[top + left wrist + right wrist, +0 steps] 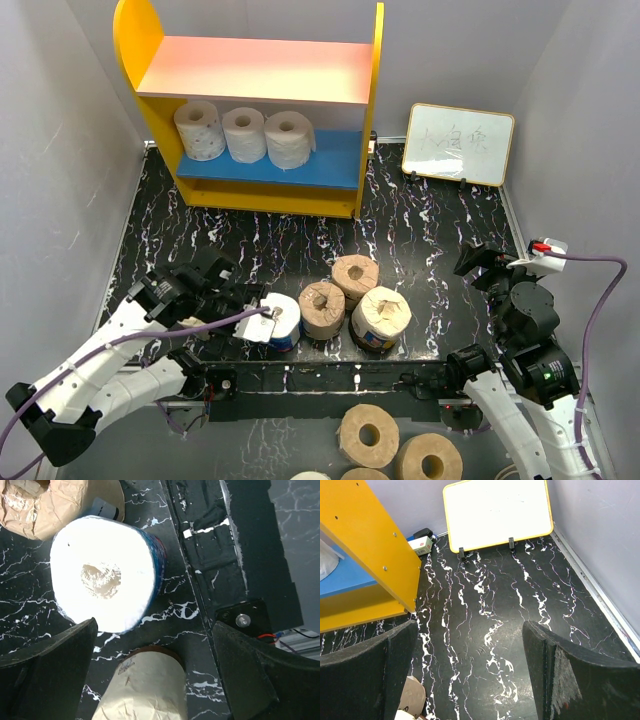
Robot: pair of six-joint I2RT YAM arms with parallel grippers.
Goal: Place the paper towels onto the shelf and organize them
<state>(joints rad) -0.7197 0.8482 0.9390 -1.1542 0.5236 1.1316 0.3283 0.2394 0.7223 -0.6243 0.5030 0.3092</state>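
The blue-wrapped roll [277, 320] [102, 580] stands on end on the black marbled table [420, 220], well apart from the shelf [135, 40]. On the shelf's blue lower board three white rolls [245, 133] sit in a row, and the pink upper board is bare. Just to the blue-wrapped roll's right three tan-brown rolls [352, 297] cluster together, and one with a dark label [380, 320] is nearest the front. The left gripper [245, 305] [155, 625] is spread wide and grips nothing. The blue-wrapped roll lies just ahead of its fingertips, nearer the left finger [50, 670]. A cream paper-wrapped roll [145, 687] lies between the fingers, cut off by the frame; whether it touches either finger I cannot tell. The right gripper [480, 262] [470, 625] hangs wide open and empty above bare table, in front of the whiteboard [459, 143] [497, 512], near the right wall. Wider bare tan rolls [368, 435] lie at the near edge, partly cropped.
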